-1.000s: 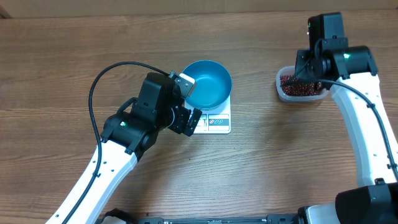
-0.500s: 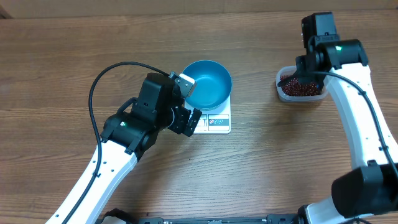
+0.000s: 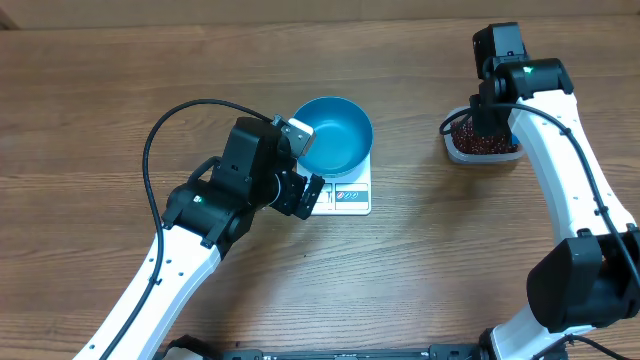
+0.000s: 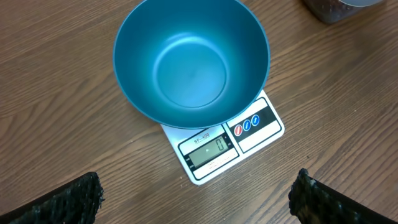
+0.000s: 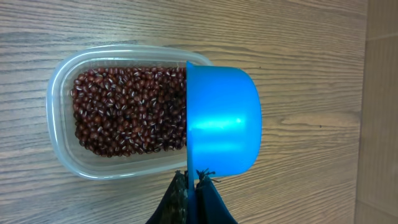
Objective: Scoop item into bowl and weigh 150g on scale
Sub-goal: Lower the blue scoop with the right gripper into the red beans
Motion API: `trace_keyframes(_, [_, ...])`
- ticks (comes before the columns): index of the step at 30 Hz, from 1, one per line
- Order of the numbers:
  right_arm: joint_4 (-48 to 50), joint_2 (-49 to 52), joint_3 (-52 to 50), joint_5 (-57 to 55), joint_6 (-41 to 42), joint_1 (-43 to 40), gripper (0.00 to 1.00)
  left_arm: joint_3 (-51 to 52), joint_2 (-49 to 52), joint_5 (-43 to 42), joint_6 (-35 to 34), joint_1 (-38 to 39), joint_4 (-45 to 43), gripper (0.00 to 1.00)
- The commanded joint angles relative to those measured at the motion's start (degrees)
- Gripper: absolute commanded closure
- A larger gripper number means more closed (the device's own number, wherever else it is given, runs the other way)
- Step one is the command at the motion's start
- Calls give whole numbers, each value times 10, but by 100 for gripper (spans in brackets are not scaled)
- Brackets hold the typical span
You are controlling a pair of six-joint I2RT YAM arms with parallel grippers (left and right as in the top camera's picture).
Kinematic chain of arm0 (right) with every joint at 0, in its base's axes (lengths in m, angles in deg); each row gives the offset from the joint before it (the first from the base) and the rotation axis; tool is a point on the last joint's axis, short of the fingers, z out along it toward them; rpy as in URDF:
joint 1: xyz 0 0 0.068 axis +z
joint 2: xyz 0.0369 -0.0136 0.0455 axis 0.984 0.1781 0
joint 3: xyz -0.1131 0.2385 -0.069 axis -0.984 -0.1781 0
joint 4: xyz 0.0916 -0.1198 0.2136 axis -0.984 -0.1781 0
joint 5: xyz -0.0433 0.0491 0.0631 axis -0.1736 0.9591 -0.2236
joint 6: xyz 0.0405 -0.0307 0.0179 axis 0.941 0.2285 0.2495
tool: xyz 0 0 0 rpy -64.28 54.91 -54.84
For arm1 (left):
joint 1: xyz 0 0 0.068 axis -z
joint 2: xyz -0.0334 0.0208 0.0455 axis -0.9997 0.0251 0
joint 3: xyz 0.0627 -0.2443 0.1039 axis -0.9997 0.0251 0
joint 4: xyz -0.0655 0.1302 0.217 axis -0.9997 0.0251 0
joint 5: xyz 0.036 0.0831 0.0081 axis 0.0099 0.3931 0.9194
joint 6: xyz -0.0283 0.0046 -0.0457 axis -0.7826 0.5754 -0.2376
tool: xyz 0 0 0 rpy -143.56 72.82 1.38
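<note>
1. Overhead: the empty blue bowl sits on the scale mid-desk. The beans lie in a clear tub well to its right.
2. Left wrist: the left hand is released, fingers wide apart, near the scale.
3. Right wrist: the right hand is clenched on the handle of a blue scoop, which is turned on its side above the tub's edge.

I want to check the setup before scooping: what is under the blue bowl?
The white scale is under the bowl. Its front edge with the display shows. The bowl covers the rest of it, so that part is hidden.
</note>
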Motion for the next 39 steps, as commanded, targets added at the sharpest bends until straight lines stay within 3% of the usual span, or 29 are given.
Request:
trace_keyframes(1, [8, 6, 15, -13, -2, -3, 96, 0, 0, -8, 11, -3, 0, 0])
trace_keyframes(39, [5, 81, -5, 14, -29, -3, 96, 0, 0, 5, 11, -3, -1, 0])
